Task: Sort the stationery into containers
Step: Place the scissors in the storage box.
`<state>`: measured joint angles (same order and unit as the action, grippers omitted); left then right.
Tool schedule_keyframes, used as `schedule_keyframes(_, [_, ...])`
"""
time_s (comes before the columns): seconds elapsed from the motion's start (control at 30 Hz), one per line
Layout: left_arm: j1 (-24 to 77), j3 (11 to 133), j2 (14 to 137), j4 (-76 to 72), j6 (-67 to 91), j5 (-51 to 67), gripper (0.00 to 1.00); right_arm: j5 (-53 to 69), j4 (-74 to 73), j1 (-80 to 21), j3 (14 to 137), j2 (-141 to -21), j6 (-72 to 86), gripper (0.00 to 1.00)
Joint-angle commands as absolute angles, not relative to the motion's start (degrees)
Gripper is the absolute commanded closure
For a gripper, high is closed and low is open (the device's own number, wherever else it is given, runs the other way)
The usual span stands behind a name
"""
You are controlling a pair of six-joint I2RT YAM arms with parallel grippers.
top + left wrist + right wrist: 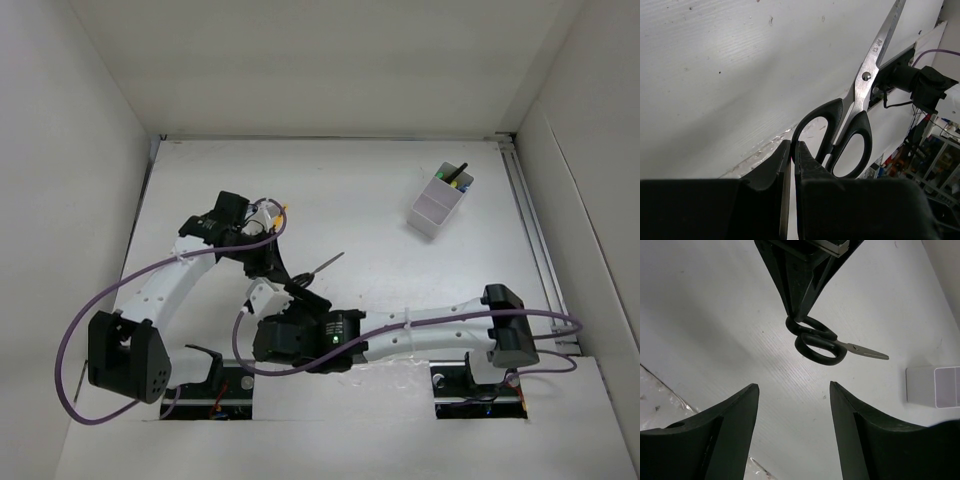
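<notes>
The small black-handled scissors (pixel 325 266) (pixel 864 82) (pixel 822 346) are pinched by one handle ring in my left gripper (pixel 296 283) (pixel 794 146) (pixel 797 320), which is shut; the blades point toward the back right. Whether the scissors touch the table I cannot tell. My right gripper (pixel 279 303) (pixel 794 388) stands open just on the near side of the scissors, with nothing between its fingers. The white two-compartment container (pixel 438 201) (pixel 933 385) stands at the back right. Its far compartment holds pens and a black marker, with a green item beside it.
White walls enclose the table on the left, back and right. A metal rail (pixel 528 225) runs along the right edge. Purple cables (pixel 85 320) loop off both arms. Silvery tape (pixel 657 390) lies along the near edge by the arm bases.
</notes>
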<state>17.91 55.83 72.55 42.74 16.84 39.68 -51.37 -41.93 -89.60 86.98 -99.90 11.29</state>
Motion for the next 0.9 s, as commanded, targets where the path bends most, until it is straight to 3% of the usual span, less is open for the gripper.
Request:
schedule_keyframes(0.0, [17.93, 55.55, 70.22, 42.80, 15.91, 41.84, 1.00, -54.93, -42.71, -90.26, 88.77, -101.24, 9.93, 0.36])
schedule_keyframes(0.5, [17.93, 52.83, 67.51, 44.47, 15.38, 40.26, 1.00, -64.86, -44.38, -90.26, 92.20, -106.00, 8.88, 0.38])
schedule_keyframes(0.87, [17.93, 51.60, 65.05, 45.53, 14.85, 40.78, 1.00, -62.14, -41.49, -90.26, 93.52, -107.05, 5.89, 0.38])
